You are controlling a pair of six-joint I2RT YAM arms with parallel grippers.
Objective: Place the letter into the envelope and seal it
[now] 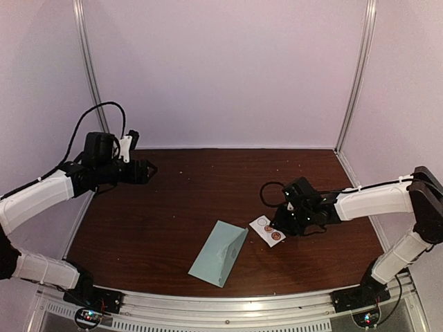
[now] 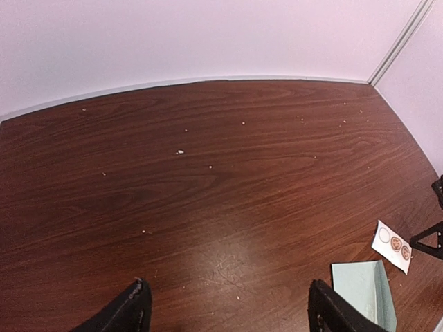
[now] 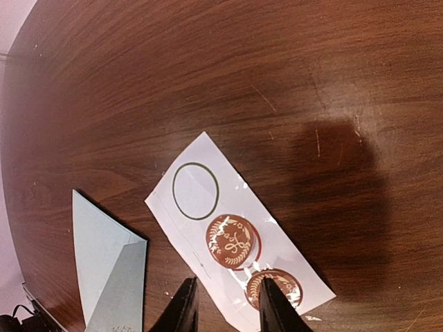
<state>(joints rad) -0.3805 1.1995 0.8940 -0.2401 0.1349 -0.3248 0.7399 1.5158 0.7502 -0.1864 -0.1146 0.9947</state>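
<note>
The pale teal envelope [image 1: 220,252] lies flat and slanted on the brown table near its front edge; it also shows at the edge of both wrist views [image 2: 363,290] [image 3: 111,270]. The letter is out of view. Just right of the envelope lies a white sticker strip [image 1: 266,230] [image 3: 235,228] with two brown round seals and one empty ring. My right gripper [image 1: 280,225] [image 3: 227,311] hovers low over the strip's near end, jaws a little apart, nothing between them. My left gripper [image 1: 149,168] [image 2: 228,311] hangs wide open, high at the back left, far from the envelope.
White walls with metal corner posts [image 1: 356,76] close the table at the back and sides. Small pale crumbs [image 2: 180,151] dot the wood. The right arm's black tip [image 2: 432,242] shows at the edge of the left wrist view.
</note>
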